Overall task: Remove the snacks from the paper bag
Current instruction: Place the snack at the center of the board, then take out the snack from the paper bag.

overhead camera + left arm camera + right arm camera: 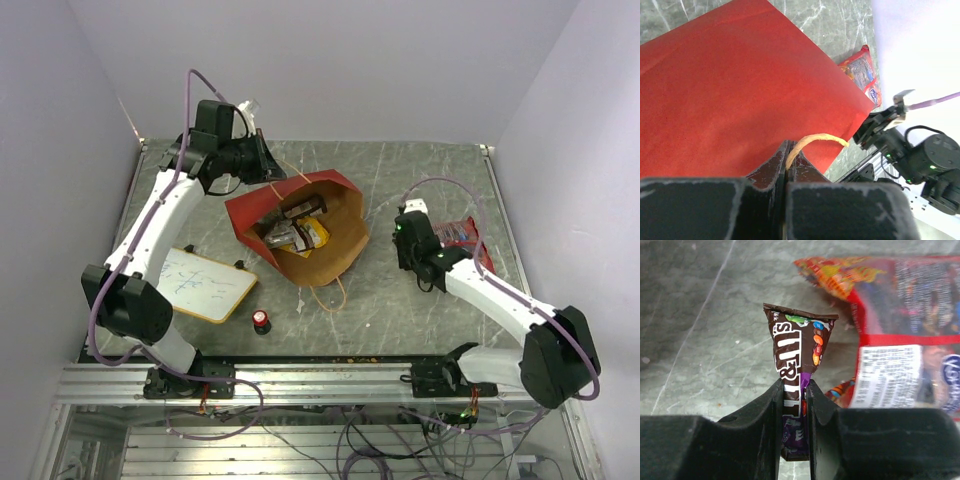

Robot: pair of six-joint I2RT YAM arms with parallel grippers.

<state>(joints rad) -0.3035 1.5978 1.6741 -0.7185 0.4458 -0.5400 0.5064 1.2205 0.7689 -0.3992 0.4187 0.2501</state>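
The red paper bag [335, 250] lies tilted open mid-table, brown inside, with several small snack packets [295, 232] in it. My left gripper [788, 150] is shut on the bag's string handle [815, 138] at the bag's far left rim [262, 165]; the bag's red outside [740, 85] fills the left wrist view. My right gripper [794, 390] is shut on a brown M&M's packet [797, 347] just above the table, right of the bag [410, 235]. A red chip bag [910, 335] lies beside it, also in the top view [462, 235].
A wood-framed whiteboard [205, 285] lies at the front left. A small red-topped black knob [260, 321] stands in front of the bag. The table's metal rail [320, 380] runs along the near edge.
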